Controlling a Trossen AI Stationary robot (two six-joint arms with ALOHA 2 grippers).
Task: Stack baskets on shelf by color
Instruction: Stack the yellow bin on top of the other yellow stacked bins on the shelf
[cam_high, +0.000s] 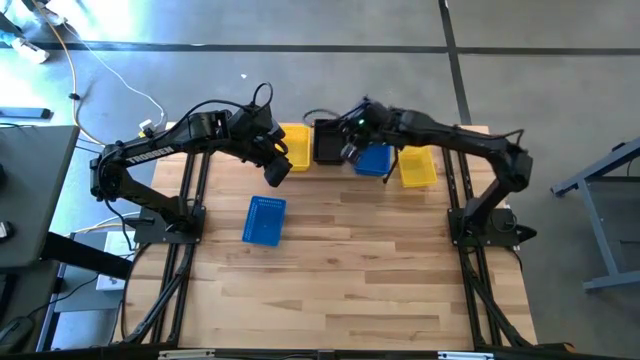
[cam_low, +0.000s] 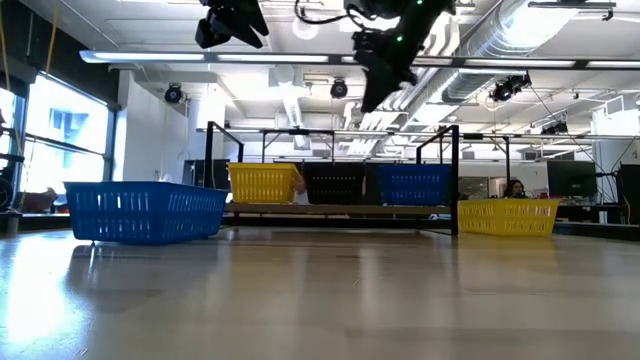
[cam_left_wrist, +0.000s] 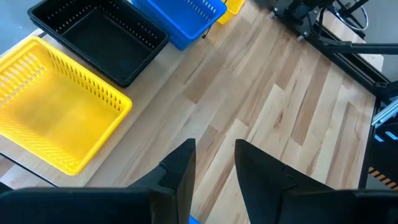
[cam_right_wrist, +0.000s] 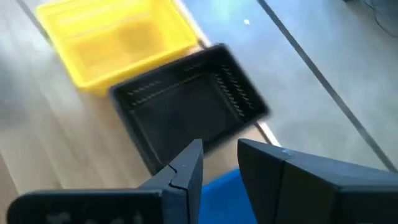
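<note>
At upper centre of the high view, three baskets are sitting on the shelf (cam_high: 330, 165), yellow (cam_high: 294, 146), black (cam_high: 328, 141), blue (cam_high: 374, 158), starting colour stacks. Right end effector (cam_high: 352, 150) and left end effector (cam_high: 276, 170) are hovering empty, fingers slightly apart.

Perforated plastic baskets (cam_left_wrist: 62, 118), wooden tabletop (cam_high: 340, 270)

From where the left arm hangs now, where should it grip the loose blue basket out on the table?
Take the blue basket by one long side wall, coming straight down from above. It sits upright and open-topped on the tabletop, apart from the others, so a thin perforated wall fits between the fingers. The left gripper, open, hangs just beyond it.
</note>
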